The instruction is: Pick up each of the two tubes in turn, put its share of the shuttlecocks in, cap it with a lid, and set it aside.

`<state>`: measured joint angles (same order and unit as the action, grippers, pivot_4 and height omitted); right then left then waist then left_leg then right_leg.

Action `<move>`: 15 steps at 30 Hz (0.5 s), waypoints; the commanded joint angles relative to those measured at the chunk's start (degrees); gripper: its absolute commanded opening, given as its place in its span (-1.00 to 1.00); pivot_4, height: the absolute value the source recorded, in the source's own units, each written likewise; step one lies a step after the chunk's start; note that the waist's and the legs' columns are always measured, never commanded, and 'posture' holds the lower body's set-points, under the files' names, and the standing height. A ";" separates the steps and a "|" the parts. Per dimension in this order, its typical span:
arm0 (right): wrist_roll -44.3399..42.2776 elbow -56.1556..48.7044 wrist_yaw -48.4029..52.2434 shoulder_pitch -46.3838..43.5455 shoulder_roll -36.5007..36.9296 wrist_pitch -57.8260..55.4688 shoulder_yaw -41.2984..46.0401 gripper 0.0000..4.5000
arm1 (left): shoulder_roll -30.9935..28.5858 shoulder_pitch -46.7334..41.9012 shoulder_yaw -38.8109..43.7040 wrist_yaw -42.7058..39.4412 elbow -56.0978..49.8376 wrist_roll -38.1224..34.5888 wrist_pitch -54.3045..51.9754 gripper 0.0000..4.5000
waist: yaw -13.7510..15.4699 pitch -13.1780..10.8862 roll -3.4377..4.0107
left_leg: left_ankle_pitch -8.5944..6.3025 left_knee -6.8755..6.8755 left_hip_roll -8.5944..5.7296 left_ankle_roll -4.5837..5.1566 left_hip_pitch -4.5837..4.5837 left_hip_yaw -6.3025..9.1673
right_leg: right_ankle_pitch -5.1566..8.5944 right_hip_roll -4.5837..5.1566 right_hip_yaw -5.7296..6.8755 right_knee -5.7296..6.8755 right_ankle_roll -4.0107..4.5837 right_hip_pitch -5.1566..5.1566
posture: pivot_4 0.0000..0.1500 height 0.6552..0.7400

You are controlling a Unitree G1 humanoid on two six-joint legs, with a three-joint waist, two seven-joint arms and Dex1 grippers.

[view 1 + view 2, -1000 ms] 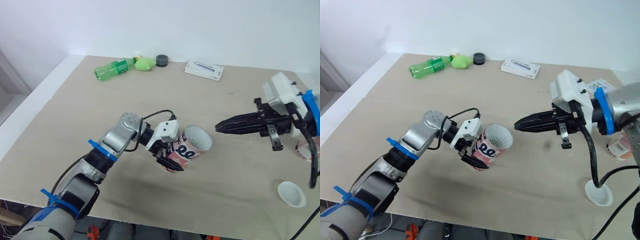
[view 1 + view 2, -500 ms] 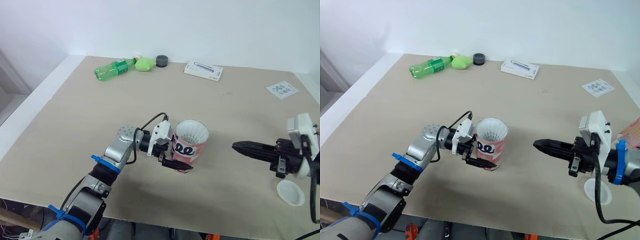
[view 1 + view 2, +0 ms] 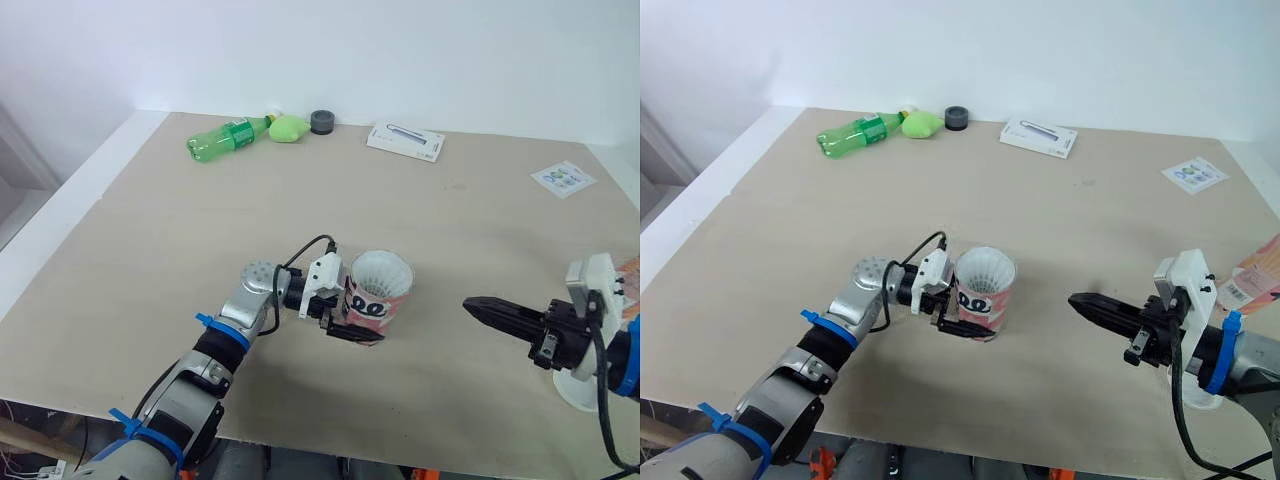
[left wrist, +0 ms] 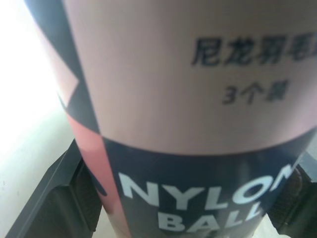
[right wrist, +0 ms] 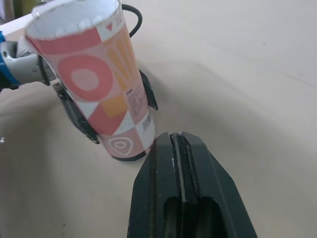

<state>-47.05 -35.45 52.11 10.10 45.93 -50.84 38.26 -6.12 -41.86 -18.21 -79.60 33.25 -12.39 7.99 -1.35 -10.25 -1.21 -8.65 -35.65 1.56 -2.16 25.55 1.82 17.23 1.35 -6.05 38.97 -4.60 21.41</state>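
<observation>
The tube (image 3: 377,298) stands clamped in the left claw (image 3: 352,324), right claw (image 3: 472,303) well apart.

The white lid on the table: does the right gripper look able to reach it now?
Probably not directly. The right gripper is shut and points toward the tube, while the white lid lies back beneath its own wrist; nothing else seems to block it.

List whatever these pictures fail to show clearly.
Lid: left eye view, mostly covered by the right gripper's wrist.
Second tube: right eye view, cut off by the picture's edge.
Held tube: how full it is, hidden by its wall.
Box: print too small, both eye views.
</observation>
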 commanded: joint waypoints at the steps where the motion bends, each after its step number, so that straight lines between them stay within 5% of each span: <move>1: -0.45 -0.90 -1.88 1.08 -0.71 2.13 1.76 -0.96 | -0.11 -0.91 -0.37 -0.67 1.68 1.12 -0.04 0.66 | 0.00 0.00 0.01 | 0.00 0.00 0.00 0.00 0.00 0.00 | 0.00 0.00 0.00 0.00 0.00 0.00 | 1.00 0.75; 13: -5.44 -0.39 -2.69 10.86 -1.05 1.73 11.17 -0.96 | -0.28 1.80 -1.25 -1.00 4.14 3.04 3.36 0.66 | 0.00 0.09 -0.01 | 0.00 -0.02 0.01 0.00 -0.10 0.00 | -0.01 0.00 0.00 0.00 0.01 -0.10 | 1.00 0.75; 15: -5.79 -0.18 -0.15 13.59 1.09 1.24 14.17 -0.63 | -0.65 2.27 -2.50 -0.80 3.73 4.05 1.05 0.66 | 0.00 0.16 0.03 | 0.00 0.00 0.01 0.00 -0.14 0.00 | 0.00 0.00 0.00 -0.01 0.02 -0.13 | 1.00 0.75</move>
<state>-51.37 -35.24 50.40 23.38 45.81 -49.57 48.85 -5.67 -41.45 -17.79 -80.13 35.64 -12.08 10.75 -1.35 -10.09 -1.18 -8.65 -35.65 1.57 -2.16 25.38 1.79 17.24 1.36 -6.07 38.96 -4.59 21.27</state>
